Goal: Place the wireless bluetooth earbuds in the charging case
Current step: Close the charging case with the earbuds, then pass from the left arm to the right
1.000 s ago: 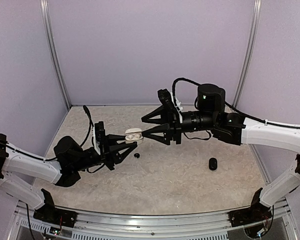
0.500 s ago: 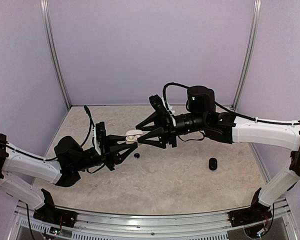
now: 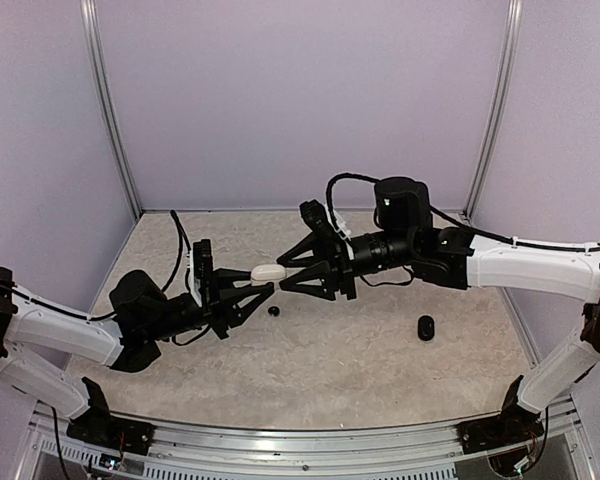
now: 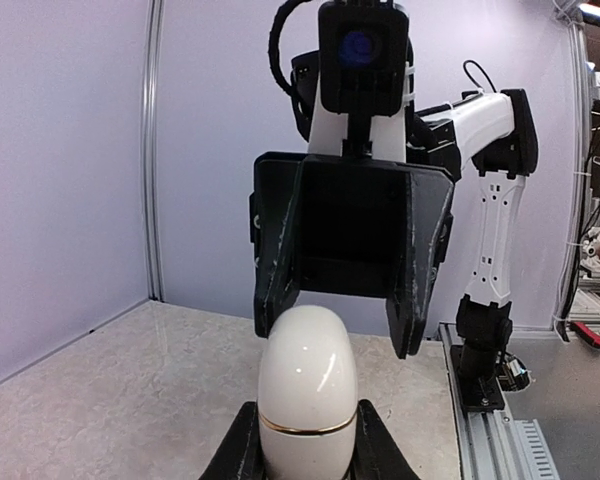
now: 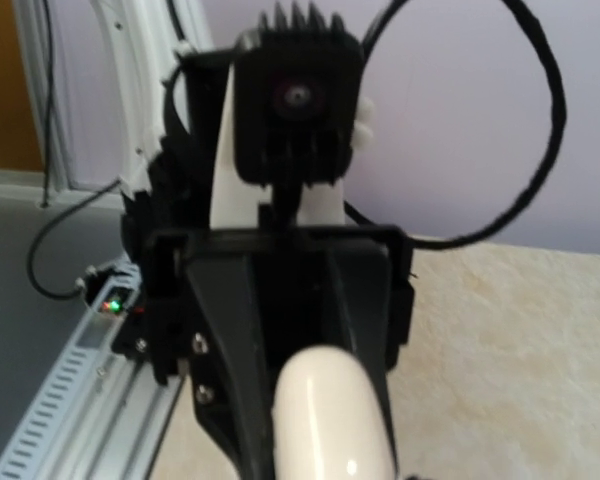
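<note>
One white case (image 3: 267,271) clamped in left gripper (image 4: 305,445); right gripper (image 4: 342,338) jaws part open. One earbud (image 3: 274,311), one black pebble (image 3: 425,327) below case; beige table (image 3: 330,375), lilac walls (image 3: 300,100).

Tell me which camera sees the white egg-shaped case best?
The left wrist view: the white case is close, sharp, shut, its seam showing. The top view shows only a tiny white pebble; the right wrist view shows its blurry rounded end.

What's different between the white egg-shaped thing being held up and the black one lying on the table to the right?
Colour: the white case is pale and glossy, while the black case is dark. Place: the white case is off the table, pinched in the left gripper, while the black case lies on the table with nothing gripping it. Both are small, rounded and pebble-shaped.
</note>
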`<action>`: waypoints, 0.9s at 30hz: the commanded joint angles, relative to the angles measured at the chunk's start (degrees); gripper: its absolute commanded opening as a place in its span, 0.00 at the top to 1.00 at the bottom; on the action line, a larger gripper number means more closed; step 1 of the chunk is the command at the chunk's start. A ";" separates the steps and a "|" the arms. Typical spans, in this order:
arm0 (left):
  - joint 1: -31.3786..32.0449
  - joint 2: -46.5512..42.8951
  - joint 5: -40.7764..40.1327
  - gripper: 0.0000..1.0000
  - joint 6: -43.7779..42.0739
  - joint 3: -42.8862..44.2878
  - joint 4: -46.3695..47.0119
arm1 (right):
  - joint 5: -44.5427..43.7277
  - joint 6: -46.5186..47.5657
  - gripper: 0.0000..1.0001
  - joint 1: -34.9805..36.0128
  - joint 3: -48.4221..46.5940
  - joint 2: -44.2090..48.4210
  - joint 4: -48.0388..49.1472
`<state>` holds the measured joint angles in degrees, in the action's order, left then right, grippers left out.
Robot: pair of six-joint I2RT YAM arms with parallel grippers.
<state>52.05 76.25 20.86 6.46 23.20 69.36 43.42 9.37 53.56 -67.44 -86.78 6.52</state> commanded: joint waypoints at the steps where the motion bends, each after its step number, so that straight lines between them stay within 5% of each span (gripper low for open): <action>1: -0.61 -0.96 -0.96 0.94 1.56 2.00 -2.63 | -6.45 2.90 0.52 0.31 3.31 4.74 1.05; 8: -1.19 -3.03 -1.22 0.92 3.52 1.75 -5.12 | -17.08 8.21 0.45 -0.03 6.29 9.35 3.05; 12: -1.99 -4.12 1.21 0.92 7.25 2.96 -8.56 | -20.08 14.06 0.32 -0.06 7.09 10.78 2.40; 17: -2.14 -4.77 1.78 0.94 11.46 5.56 -14.38 | -24.43 14.85 0.02 -0.03 10.85 11.19 8.78; 27: -2.31 -4.80 -0.34 1.00 17.42 9.25 -23.10 | -26.87 28.34 0.00 2.84 10.93 7.80 7.35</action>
<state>50.17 71.68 21.26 19.79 29.21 50.11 19.59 30.02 54.11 -56.45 -77.73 13.28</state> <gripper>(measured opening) 0.236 0.994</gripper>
